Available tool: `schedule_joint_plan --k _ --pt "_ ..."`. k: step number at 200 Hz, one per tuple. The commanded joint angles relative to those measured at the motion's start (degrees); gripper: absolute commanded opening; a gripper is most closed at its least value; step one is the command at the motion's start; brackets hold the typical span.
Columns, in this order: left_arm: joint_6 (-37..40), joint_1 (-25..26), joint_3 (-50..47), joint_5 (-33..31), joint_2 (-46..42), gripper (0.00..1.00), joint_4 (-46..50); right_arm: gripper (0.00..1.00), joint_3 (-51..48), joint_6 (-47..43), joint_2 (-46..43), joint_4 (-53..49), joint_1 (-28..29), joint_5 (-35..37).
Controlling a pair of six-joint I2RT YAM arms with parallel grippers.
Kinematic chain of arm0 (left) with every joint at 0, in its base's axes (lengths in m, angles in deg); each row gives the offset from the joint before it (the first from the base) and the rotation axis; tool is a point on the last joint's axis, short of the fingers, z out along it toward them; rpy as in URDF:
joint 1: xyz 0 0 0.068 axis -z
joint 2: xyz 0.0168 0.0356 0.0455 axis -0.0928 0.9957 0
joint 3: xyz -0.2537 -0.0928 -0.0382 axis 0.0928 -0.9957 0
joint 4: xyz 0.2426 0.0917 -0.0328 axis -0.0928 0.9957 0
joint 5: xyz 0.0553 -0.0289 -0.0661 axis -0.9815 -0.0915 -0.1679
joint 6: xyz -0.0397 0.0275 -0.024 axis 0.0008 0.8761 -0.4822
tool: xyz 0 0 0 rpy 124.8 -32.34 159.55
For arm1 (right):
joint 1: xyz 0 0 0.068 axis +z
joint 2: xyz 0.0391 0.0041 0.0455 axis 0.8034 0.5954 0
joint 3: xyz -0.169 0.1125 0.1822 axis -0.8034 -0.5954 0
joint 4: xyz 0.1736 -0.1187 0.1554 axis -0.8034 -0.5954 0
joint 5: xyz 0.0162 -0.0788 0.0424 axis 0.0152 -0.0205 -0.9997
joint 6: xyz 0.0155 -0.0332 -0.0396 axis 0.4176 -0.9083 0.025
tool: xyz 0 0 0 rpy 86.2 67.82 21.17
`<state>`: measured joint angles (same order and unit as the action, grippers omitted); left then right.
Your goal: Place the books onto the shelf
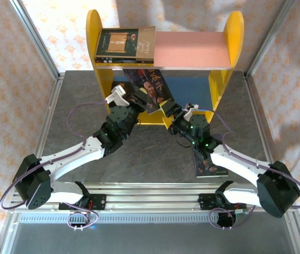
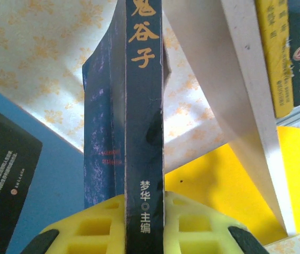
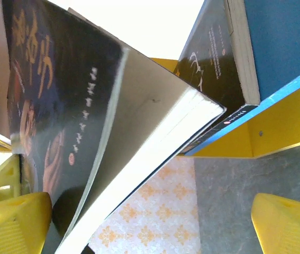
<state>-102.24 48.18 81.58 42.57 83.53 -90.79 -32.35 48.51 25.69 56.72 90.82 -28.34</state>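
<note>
At the near side of the desk (image 1: pixel 139 159), a dark paperback (image 1: pixel 209 165) lies flat, partly under the right arm. Further in, the left hand (image 2: pixel 144 227) pinches a dark blue book (image 2: pixel 144 106) with orange letters on its spine. This book leans at the blue lower board (image 1: pixel 192 90) of the shelf (image 1: pixel 96 53). The right hand (image 3: pixel 150 225) is spread wide just beside it. On the pink upper board (image 1: pixel 192 50) lie a dark book (image 1: pixel 117 43) and a tan-brown book (image 1: pixel 145 45).

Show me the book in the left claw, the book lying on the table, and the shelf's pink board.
Held book (image 2: pixel 144 132): left wrist view, on its spine.
Table book (image 1: pixel 207 166): top view, on its visible cover.
Pink board (image 1: pixel 192 50): top view, on its bare top.
</note>
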Motion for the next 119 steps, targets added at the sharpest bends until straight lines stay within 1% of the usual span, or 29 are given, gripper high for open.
schedule_joint_plan --k 1,17,56,91,119 --pt "-0.32 0.91 0.69 -2.92 0.1 0.0 -7.53 0.95 1.28 2.4 3.0 5.72 0.66 1.04" --pt "-0.6 1.56 0.18 -3.68 0.34 0.0 -7.88 0.93 2.11 3.07 4.93 7.16 0.87 0.76" --pt "-0.98 3.27 -1.3 -6.06 0.8 0.0 -10.23 0.85 2.94 4.47 8.14 10.48 0.96 0.77" --pt "-0.74 4.32 -2.67 -8.3 0.97 0.0 -11.96 0.75 2.92 5.94 8.94 12.67 0.95 1.41" --pt "-0.69 4.64 -3.31 -9.22 0.87 0.0 -12.38 0.63 3.14 5.66 8.26 12.34 0.96 2.16"
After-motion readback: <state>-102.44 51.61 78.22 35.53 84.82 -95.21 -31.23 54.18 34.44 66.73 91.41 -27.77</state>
